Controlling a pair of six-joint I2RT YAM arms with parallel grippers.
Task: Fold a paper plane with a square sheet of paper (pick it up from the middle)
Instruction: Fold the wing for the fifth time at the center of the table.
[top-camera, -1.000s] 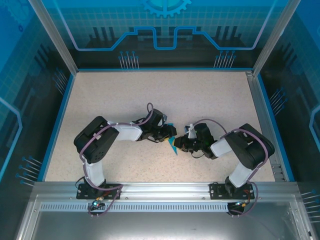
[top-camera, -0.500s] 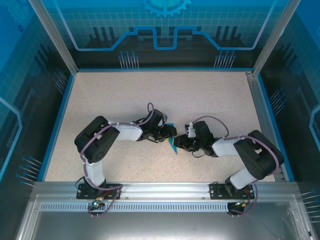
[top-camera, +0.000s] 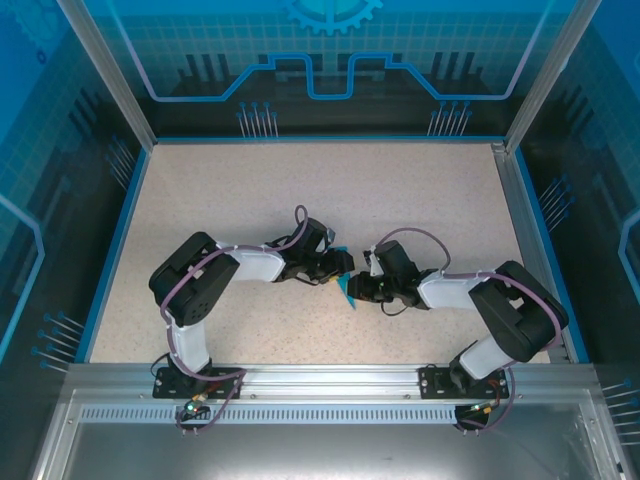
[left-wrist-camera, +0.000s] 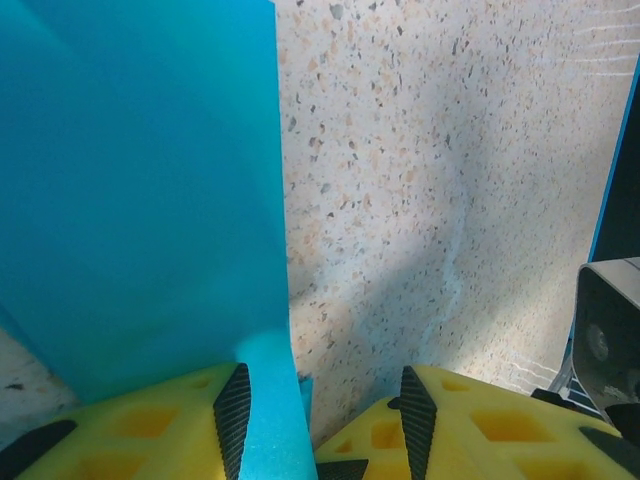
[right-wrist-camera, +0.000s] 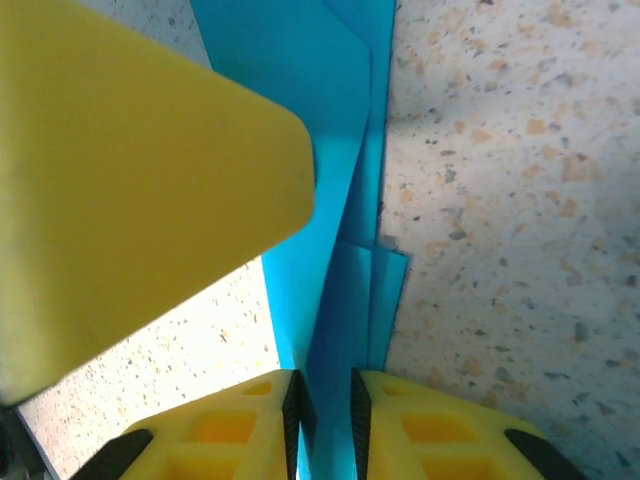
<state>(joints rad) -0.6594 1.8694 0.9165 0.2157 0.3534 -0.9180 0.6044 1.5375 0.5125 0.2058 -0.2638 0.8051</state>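
Left claw (top-camera: 340, 267) and right claw (top-camera: 362, 290) faced each other at the middle of the speckled surface (top-camera: 420, 190), with the folded cyan paper (top-camera: 349, 296) between them. From the left wrist, the left claw (left-wrist-camera: 320, 385) stood apart, the paper (left-wrist-camera: 140, 200) against one pad (left-wrist-camera: 232, 410). From the right wrist, the right claw (right-wrist-camera: 322, 388) was pinched on the paper's (right-wrist-camera: 340, 200) folded layers.

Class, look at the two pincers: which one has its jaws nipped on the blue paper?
The right pincer: its jaws nearly meet with the paper between them. The left pincer has its jaws apart, table showing between.
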